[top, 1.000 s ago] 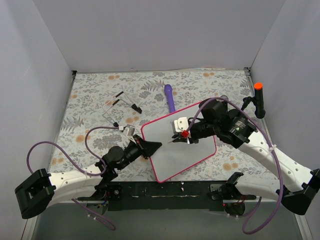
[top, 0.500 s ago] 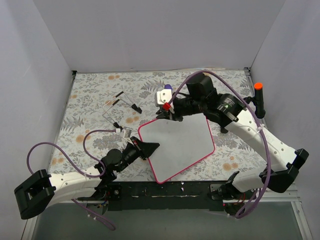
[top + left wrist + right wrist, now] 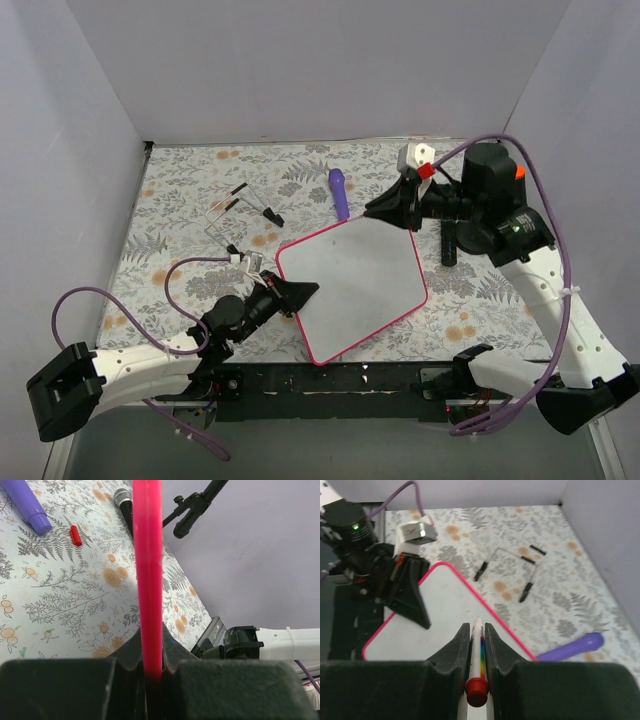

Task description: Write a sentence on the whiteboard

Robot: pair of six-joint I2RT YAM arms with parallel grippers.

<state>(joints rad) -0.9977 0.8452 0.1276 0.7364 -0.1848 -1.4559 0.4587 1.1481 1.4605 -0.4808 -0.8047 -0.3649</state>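
Above the floral-patterned table (image 3: 180, 190), mid-width and toward the near edge, is held the small rectangular whiteboard with rounded corners and a pink-red frame (image 3: 355, 285). Sits askew, one corner aimed at the near edge. Looks almost square from above, so hard to call the long axis. Carries no sentence yet. Probably light, stiff and slick-faced; best pinched at the frame. Clamped there already, on the board's left rim: left gripper (image 3: 312, 291). Over the board's far right corner: right gripper (image 3: 372, 211), closed on a thin white marker with a rainbow stripe and red end (image 3: 478, 645). Likely light and rigid; barrel lies along the fingers, aimed leftward at the board. Not touching.
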